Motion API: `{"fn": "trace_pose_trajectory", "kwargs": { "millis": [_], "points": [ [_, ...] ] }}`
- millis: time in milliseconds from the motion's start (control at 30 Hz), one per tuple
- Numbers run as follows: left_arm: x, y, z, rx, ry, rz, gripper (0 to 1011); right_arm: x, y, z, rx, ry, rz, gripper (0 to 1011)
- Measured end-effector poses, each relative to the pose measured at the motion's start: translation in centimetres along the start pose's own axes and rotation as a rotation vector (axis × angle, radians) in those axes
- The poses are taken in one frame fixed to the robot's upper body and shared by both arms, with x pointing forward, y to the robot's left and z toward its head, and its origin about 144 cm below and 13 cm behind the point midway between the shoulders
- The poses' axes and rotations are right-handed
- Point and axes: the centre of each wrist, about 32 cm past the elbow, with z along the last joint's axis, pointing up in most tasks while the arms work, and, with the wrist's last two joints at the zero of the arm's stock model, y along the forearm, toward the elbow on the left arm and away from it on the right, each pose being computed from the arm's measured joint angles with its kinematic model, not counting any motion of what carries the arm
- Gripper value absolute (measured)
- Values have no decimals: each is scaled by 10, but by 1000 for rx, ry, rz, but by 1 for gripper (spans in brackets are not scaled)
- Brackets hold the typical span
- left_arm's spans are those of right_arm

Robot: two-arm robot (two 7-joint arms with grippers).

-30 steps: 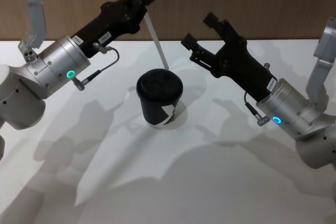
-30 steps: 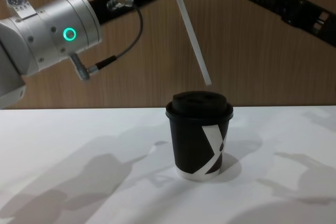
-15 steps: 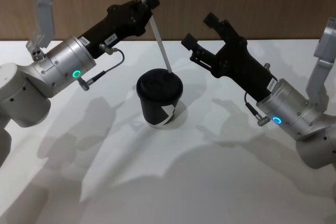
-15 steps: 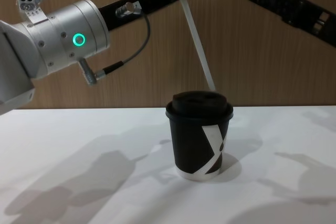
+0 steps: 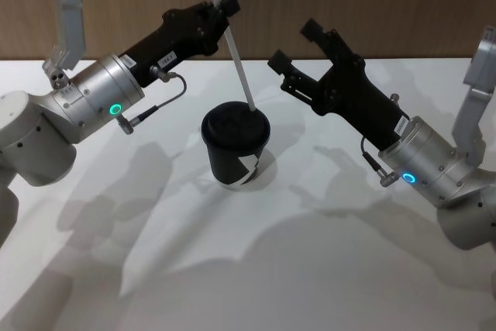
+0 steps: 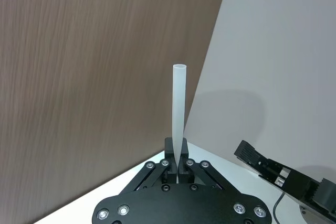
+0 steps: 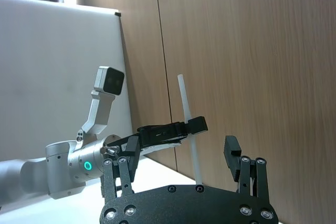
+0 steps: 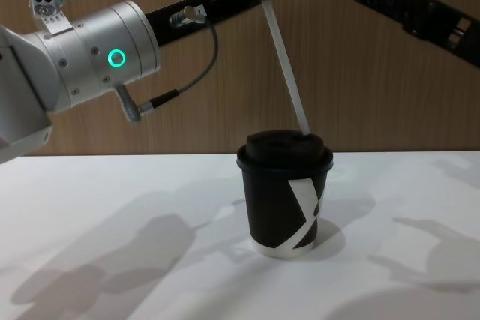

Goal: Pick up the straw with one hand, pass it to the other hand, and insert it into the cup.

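Straw (image 8: 285, 58): white, tilted, its lower tip at the back right of the lid of the cup (image 8: 285, 200); I cannot tell whether the tip has gone into the lid. Upper part pinched in the closed jaws of the left gripper (image 5: 226, 4), with the open top end standing well above the fingers in my left wrist view (image 6: 179, 103). Cup: black, lidded, white mark, upright on the white table (image 5: 256, 269). Right gripper (image 5: 298, 46): held off to the cup's right and above it, jaws spread wide, holding nothing, apart from straw and cup.
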Motion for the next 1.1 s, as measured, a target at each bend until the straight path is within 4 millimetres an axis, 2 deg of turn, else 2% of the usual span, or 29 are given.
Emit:
{"fn": "trace_pose_trajectory", "kwargs": {
  "millis": [1100],
  "points": [
    [-3, 6, 5, 32, -40, -12, 16, 0, 0, 0, 0, 0, 0, 1001]
  ]
}}
